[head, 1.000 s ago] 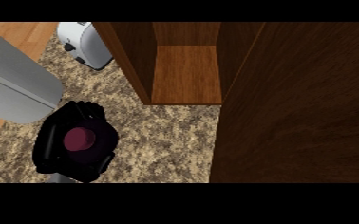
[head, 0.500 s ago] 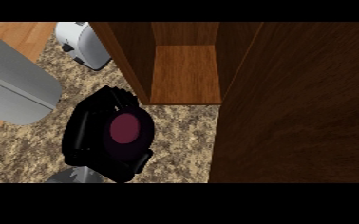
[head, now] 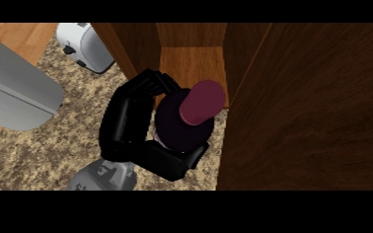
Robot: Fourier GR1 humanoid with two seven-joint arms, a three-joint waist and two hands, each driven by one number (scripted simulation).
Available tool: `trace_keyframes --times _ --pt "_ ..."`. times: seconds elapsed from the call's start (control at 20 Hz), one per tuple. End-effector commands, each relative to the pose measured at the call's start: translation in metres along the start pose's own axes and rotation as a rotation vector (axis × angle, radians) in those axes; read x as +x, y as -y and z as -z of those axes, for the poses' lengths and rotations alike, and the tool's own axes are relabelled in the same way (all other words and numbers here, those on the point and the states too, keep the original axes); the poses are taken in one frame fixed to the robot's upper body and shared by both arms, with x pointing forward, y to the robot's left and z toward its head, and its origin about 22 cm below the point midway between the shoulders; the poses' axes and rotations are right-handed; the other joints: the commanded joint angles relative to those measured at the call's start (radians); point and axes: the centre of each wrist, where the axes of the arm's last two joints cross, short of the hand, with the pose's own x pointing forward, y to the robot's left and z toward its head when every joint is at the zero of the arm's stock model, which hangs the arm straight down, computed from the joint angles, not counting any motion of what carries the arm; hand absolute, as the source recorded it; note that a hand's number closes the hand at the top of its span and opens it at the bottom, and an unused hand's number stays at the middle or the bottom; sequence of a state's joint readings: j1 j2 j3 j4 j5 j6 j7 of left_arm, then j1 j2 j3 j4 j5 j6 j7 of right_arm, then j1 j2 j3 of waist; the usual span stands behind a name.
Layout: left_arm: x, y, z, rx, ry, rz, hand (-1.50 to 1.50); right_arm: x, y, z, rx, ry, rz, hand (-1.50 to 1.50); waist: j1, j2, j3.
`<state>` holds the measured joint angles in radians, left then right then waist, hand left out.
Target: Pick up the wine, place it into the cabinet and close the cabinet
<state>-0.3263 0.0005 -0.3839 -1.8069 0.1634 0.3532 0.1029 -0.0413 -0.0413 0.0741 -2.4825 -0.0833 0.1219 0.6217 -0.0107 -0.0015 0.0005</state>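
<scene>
Carrying the wine (head: 191, 121) toward the cabinet (head: 291, 103) is the step in hand, judging from the head view, the only one there is. A black hand (head: 134, 123) comes in from about six o'clock on a grey forearm (head: 102, 176) and sits a little left of the view's centre. Which of the robot's hands it is cannot be told for certain; it reads as the left, since it enters left of centre and no other hand shows. Its fingers (head: 149, 81) and thumb are curled round the dark bottle, holding it, with the fingers wrapping the far side toward twelve o'clock and the thumb closing under the bottle toward five o'clock.

The wine is tilted, its maroon cap (head: 202, 101) leaning toward one o'clock and lying just at the front lip of the cabinet's open shelf (head: 191, 61). The bottle's body hangs over the speckled counter (head: 65, 148), not yet inside. The cabinet's door (head: 306, 128) stands open at three o'clock, a broad dark wooden panel beside the bottle. A white toaster (head: 86, 47) sits at eleven o'clock, and a grey, rounded object stands at nine o'clock.

The next move seemingly calls for pushing the bottle farther toward twelve o'clock onto the shelf, setting it upright, then opening the fingers. Closing the door is left to do.
</scene>
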Motion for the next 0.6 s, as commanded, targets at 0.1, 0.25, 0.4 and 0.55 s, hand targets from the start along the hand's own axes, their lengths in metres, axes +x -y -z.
trace_keyframes --times 0.1,0.25,0.4,0.55 --pt "-0.006 0.019 0.020 0.037 0.005 0.040 1.50 0.019 0.006 -0.025 0.034 0.039 0.024 -1.50 -0.003 0.001 0.000" --pt "-0.006 0.032 0.026 0.043 -0.005 0.051 1.50 0.019 0.000 -0.025 0.027 0.050 0.038 -1.50 -0.003 0.000 0.000" --pt "-0.010 0.043 0.036 0.068 0.004 0.059 1.50 0.021 0.007 -0.021 0.045 0.039 0.019 -1.50 -0.005 0.001 0.000" --pt "-0.012 0.038 0.035 0.059 0.006 0.104 1.50 0.024 0.014 -0.013 0.012 0.038 0.019 -1.50 0.004 0.000 0.000"
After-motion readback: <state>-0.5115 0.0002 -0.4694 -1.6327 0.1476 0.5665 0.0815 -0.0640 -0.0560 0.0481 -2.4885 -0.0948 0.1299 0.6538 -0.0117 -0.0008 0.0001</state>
